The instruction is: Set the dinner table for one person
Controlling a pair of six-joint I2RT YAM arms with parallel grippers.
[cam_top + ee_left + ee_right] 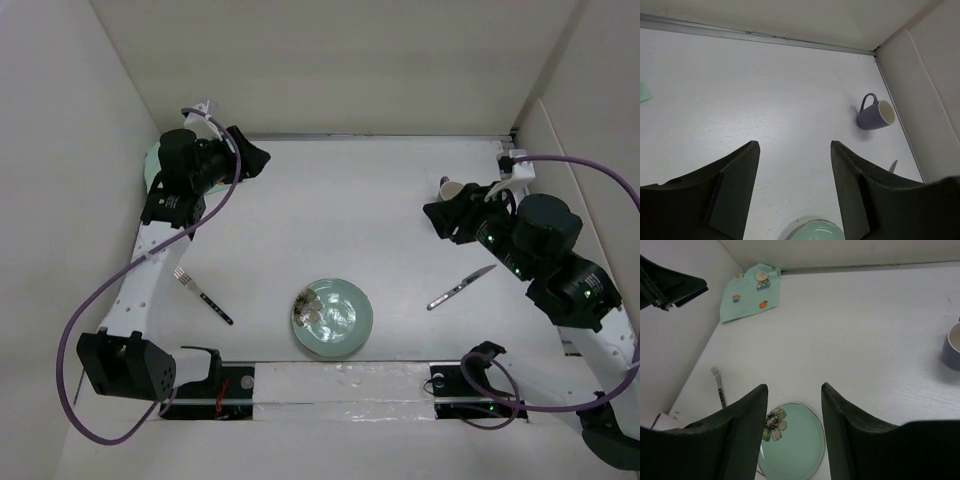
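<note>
The left gripper (795,146) hangs above the counter (340,210) with its two dark fingers spread wide and nothing between them. It sits over the far-left area and points across the surface. The right gripper (794,388) is likewise spread apart and empty, held over the right side of the counter.

Just beside the right gripper, toward the far-right corner, is a lavender ceramic mug with a cream inside (871,115); whether it stands or lies on its side I cannot tell. A crumpled mint-green cloth with cartoon prints (751,289) lies in the far-left corner, partly under the left arm in the top view.

The large flat white counter fills the space between the white side panels (70,150). Near its front edge, about midway between the arm bases, rests a round pale-green plate with a flower print (338,320). A fork with silver tines and a dark handle (201,294) lies left of the plate, and a metal table knife (461,287) lies to its right, both apart from it.
</note>
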